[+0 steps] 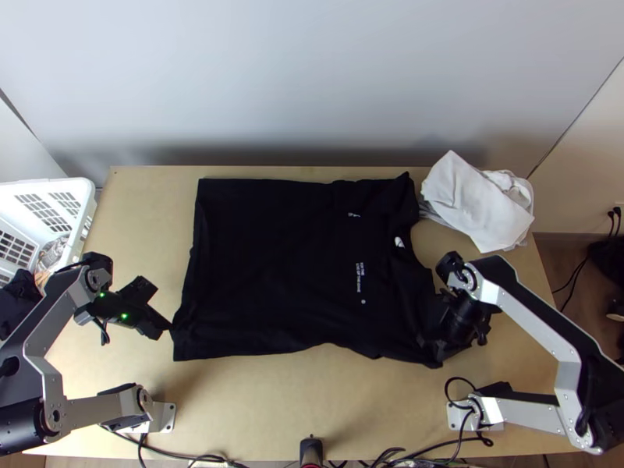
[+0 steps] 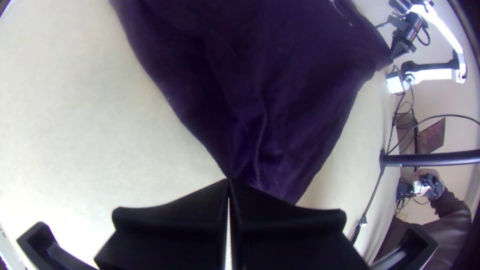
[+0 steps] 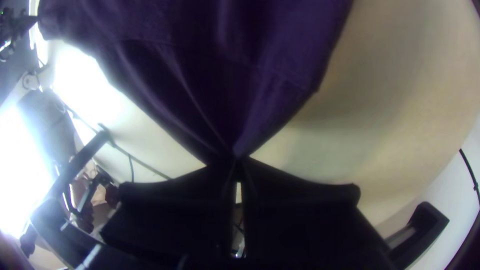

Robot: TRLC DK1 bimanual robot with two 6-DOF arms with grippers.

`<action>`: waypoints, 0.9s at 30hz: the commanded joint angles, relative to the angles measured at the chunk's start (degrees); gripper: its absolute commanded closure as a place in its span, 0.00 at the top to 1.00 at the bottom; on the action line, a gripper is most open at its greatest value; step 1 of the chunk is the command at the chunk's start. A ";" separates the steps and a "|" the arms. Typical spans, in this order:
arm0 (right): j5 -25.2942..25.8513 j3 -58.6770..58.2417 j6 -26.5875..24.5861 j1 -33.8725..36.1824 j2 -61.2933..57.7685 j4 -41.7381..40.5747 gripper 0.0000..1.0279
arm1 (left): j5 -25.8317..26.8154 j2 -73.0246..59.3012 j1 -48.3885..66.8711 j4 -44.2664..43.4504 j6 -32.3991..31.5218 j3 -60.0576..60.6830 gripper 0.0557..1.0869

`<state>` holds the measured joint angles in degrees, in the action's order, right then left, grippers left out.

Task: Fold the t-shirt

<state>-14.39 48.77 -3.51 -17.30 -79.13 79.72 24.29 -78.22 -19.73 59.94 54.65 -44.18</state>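
While the black t-shirt (image 1: 273, 265) is lying spread mid-frame on the surface (image 1: 288, 398), the jaws of the left gripper (image 1: 167, 325) are pinching its lower-left end, those of the right gripper (image 1: 435, 345) its lower-right part.

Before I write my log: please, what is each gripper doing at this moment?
Left gripper: closed, holding the t-shirt by a hem corner.
Right gripper: closed, holding the t-shirt at its collar end.

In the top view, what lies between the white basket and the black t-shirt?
A strip of wooden table, with the left gripper above its nearer part, holding the t-shirt at its left end; seen in the top view.
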 commanded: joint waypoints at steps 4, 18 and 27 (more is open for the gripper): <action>4.37 -2.98 -9.50 -11.00 6.01 7.29 0.03 | 0.05 -0.71 0.65 0.09 -0.16 -1.43 0.03; 6.57 -3.95 -13.72 -24.36 11.98 5.44 0.96 | -0.04 -1.68 1.88 1.93 -0.69 -5.91 0.03; 8.33 9.41 -17.67 -19.70 14.09 -1.32 0.96 | -0.04 -2.29 4.70 4.66 -0.07 -7.41 0.03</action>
<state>-7.05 49.76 -19.38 -40.40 -66.04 85.06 24.14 -80.12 -16.91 63.20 54.35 -50.46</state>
